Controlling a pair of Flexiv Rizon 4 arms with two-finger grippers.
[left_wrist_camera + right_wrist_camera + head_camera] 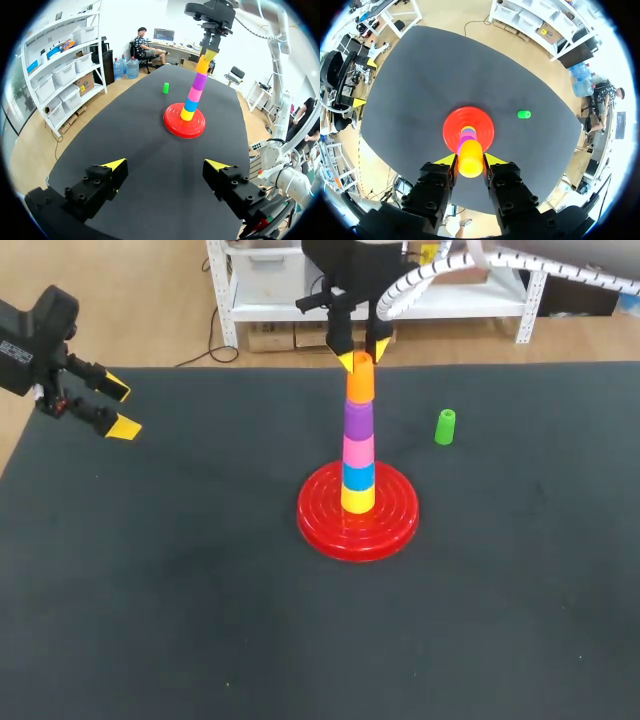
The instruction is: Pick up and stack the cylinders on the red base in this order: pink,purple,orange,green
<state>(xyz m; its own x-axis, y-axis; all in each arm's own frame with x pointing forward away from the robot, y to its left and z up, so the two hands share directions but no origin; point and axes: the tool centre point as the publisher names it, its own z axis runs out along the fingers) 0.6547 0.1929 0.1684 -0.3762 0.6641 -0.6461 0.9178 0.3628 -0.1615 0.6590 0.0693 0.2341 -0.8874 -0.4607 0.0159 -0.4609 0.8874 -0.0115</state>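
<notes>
Black matte tabletop (150, 590) carries a glossy red base (320, 525), round with ringed ridges, near the middle. On it stands a tall thin stack of smooth plastic cylinders, each slightly tapered: yellow cylinder (357, 500) at the bottom, then blue cylinder (358, 476), pink cylinder (358, 450), purple cylinder (358, 420) and orange cylinder (360, 380) on top. The stack stands upright. Right jaws come straight down over the stack and grip the upper part of the orange cylinder, one yellow tip on each side; in the right wrist view both fingers press against it with no gap visible. The orange cylinder looks seated on the purple one, so that step seems about done, release pending. Only the green cylinder (445, 427) is left. It sits alone on the tabletop, near the base on the robot's right and a bit further back. It appears upright with its long axis vertical, though it is small. Key relation: the green cylinder lies below and to the right of the right jaws, far closer to them than to the left jaws, so a top-down grasp by the right side looks natural. Left jaws hover wide open and empty at the tabletop's left edge, well apart from everything.
</notes>
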